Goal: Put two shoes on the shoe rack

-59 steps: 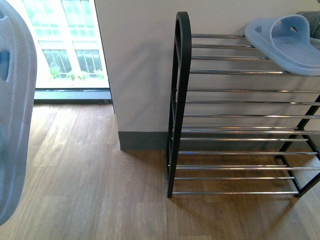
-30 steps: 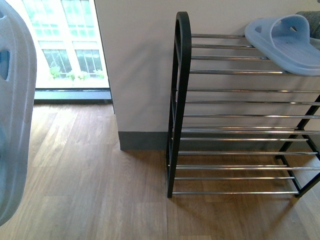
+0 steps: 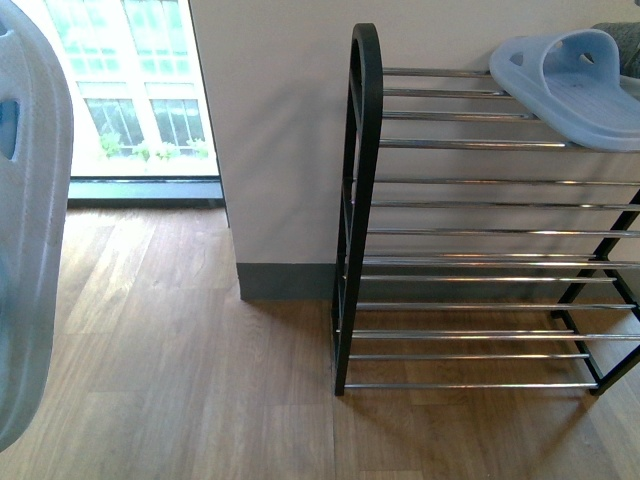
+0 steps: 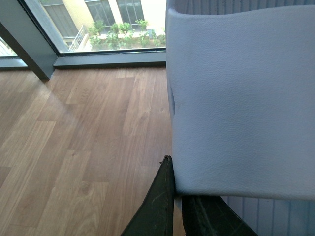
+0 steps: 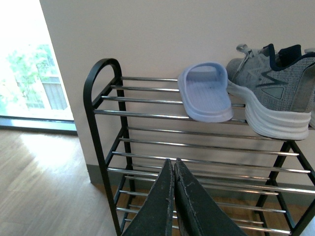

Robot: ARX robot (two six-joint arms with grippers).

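On the top tier of the shoe rack [image 5: 197, 162], near its middle, a pale blue slide sandal [image 5: 204, 92] lies flat, just beside a grey knit sneaker [image 5: 273, 93] with a white sole. Nothing differs from a second ago. No writing is readable. The left end effector [image 4: 177, 196] grips the second pale blue sandal [image 4: 241, 98]. The right end effector [image 5: 173, 164] is closed on nothing.
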